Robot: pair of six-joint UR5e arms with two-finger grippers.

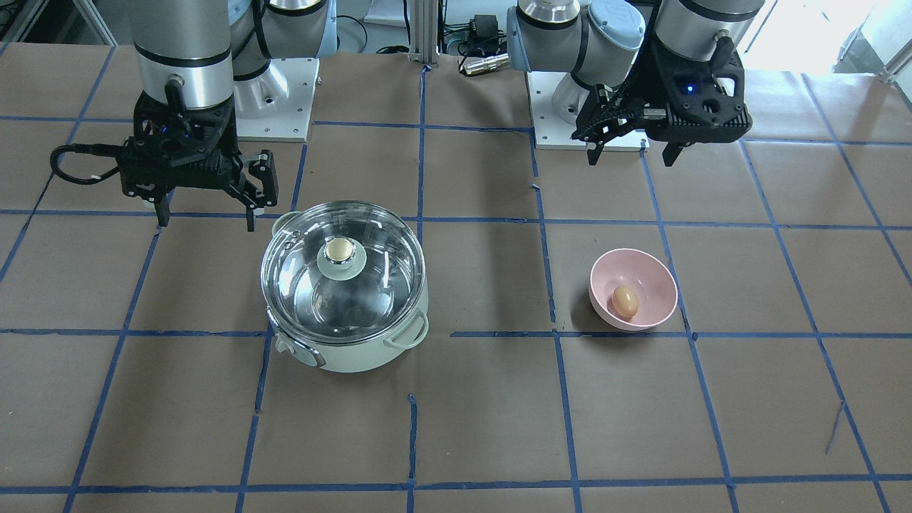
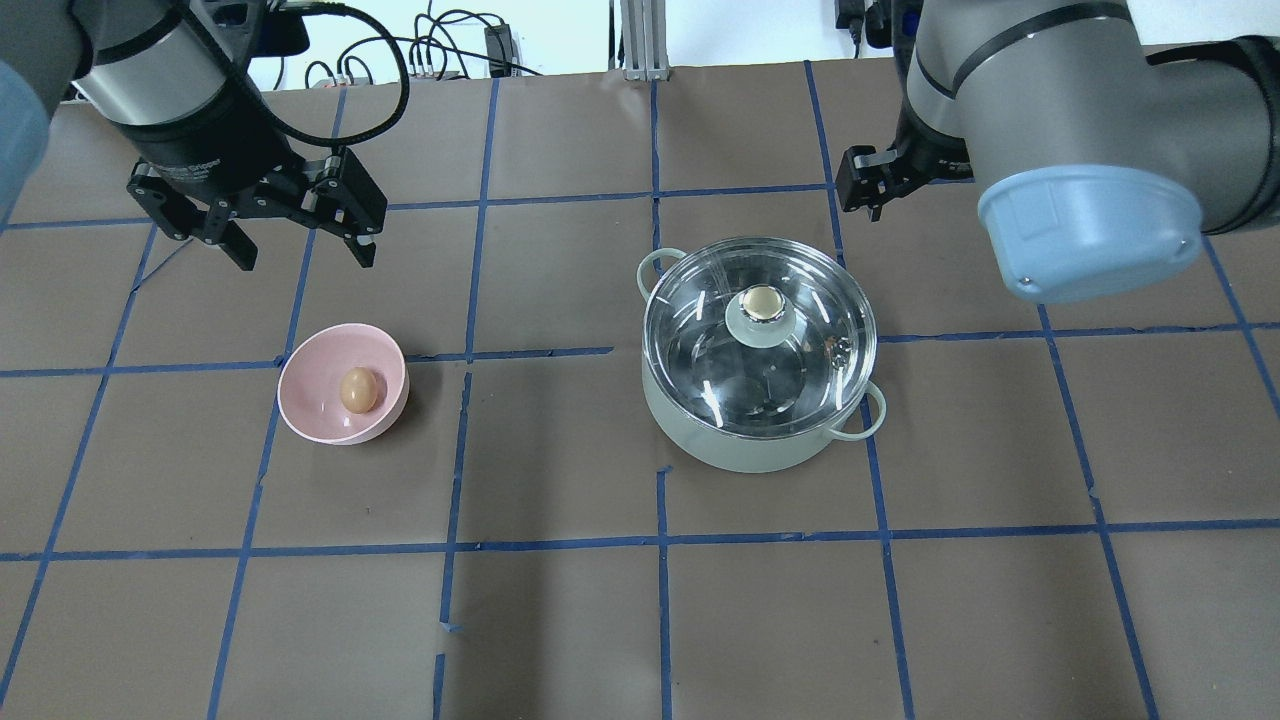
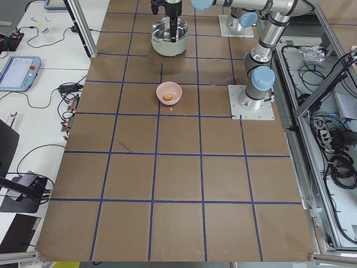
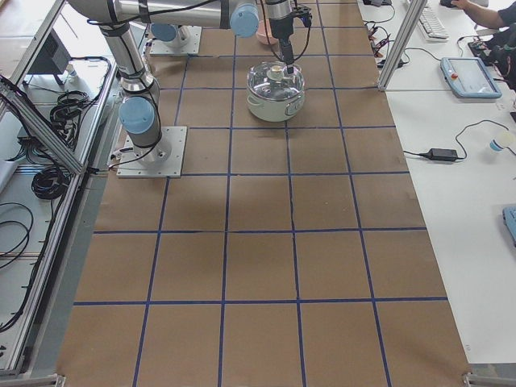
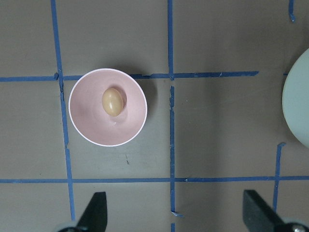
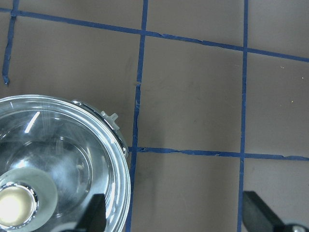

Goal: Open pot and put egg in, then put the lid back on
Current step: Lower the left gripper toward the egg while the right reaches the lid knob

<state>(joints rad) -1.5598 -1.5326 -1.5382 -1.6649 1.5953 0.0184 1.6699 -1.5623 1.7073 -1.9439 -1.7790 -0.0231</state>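
The pale mint-green pot (image 1: 356,354) (image 2: 700,432) stands on the table with the clear glass lid (image 1: 388,263) (image 2: 805,345) on it, knob (image 1: 340,251) upright. The brown egg (image 1: 625,301) (image 2: 358,389) (image 5: 112,101) lies in a pink bowl (image 1: 659,278) (image 2: 305,405). My left gripper (image 1: 630,158) (image 2: 305,260) (image 5: 176,215) is open and empty, hovering behind the bowl. My right gripper (image 1: 206,222) (image 6: 175,215) is open and empty, hovering beside the pot's far rim; the lid (image 6: 63,154) fills its view's lower left.
Brown paper with a blue tape grid covers the table. The two arm bases (image 1: 274,100) (image 1: 563,121) stand at the robot's edge. The pot and the bowl stand about one grid square apart. Benches with cables and tablets flank the table in the side views.
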